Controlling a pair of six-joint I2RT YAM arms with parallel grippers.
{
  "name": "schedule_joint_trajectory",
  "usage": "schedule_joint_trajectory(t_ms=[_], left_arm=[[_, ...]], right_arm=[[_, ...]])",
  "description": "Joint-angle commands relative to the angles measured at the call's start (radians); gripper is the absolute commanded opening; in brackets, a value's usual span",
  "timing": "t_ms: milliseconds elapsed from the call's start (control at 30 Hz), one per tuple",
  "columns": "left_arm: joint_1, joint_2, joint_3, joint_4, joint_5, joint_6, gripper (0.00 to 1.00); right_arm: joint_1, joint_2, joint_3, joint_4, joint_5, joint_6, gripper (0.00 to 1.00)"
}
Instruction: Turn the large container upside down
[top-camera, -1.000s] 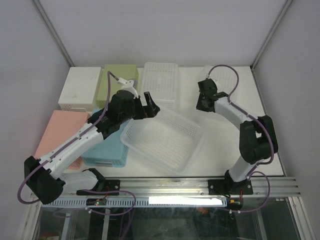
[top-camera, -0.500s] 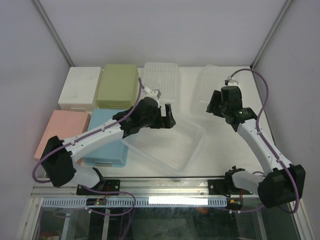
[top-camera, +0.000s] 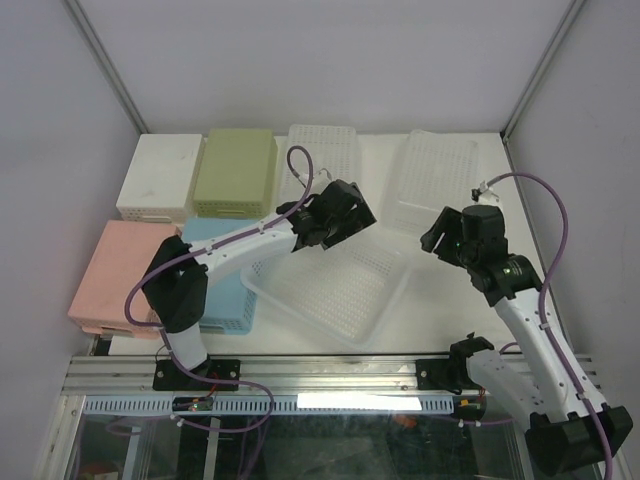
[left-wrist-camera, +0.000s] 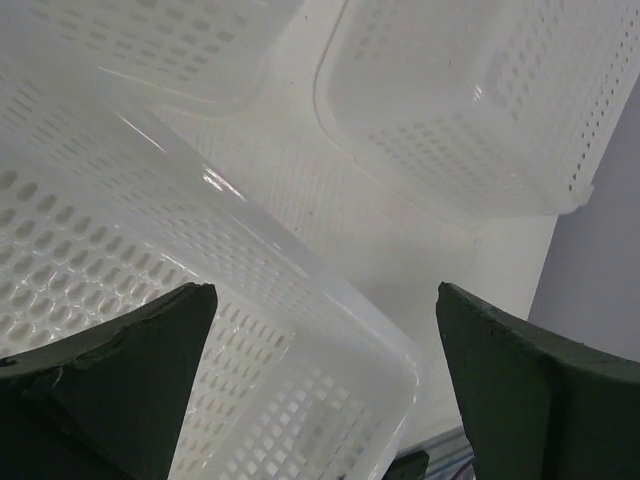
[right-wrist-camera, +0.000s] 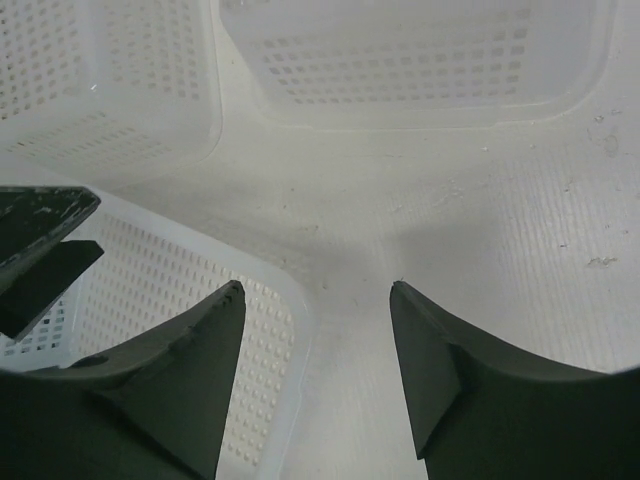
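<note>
The large container (top-camera: 335, 295) is a clear white perforated basket, lying mouth up in the middle of the table. My left gripper (top-camera: 347, 216) is open and empty, hovering over its far rim. In the left wrist view (left-wrist-camera: 325, 300) the container's rim (left-wrist-camera: 250, 300) runs between the spread fingers (left-wrist-camera: 120, 370). My right gripper (top-camera: 440, 238) is open and empty, just right of the container's far right corner. In the right wrist view (right-wrist-camera: 315, 290) that corner (right-wrist-camera: 210, 300) lies under the left finger (right-wrist-camera: 170, 380), with bare table between the fingers.
Two smaller clear baskets (top-camera: 322, 160) (top-camera: 432, 180) stand at the back. A white box (top-camera: 160, 177) and a green box (top-camera: 236, 172) sit back left. A pink box (top-camera: 115, 275) and a blue basket (top-camera: 215, 300) lie left of the container.
My left gripper has swung right along the container's far rim. My right arm has drawn back toward the near right, its gripper now by the container's right corner. The container has hardly moved.
</note>
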Motion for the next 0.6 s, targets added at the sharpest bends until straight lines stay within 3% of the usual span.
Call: schedule_joint_trajectory(t_ms=[0, 233, 567], left_arm=[[-0.005, 0.037, 0.085, -0.085, -0.112, -0.116, 0.99], [-0.006, 0.157, 0.154, -0.087, -0.075, -0.112, 0.99], [-0.128, 0.297, 0.252, -0.088, 0.046, -0.039, 0.99]], right_arm=[[0.004, -0.059, 0.005, -0.029, 0.018, 0.047, 0.63], [0.003, -0.118, 0.028, -0.087, 0.03, 0.068, 0.64], [0.002, -0.173, 0.08, -0.198, 0.11, 0.06, 0.65]])
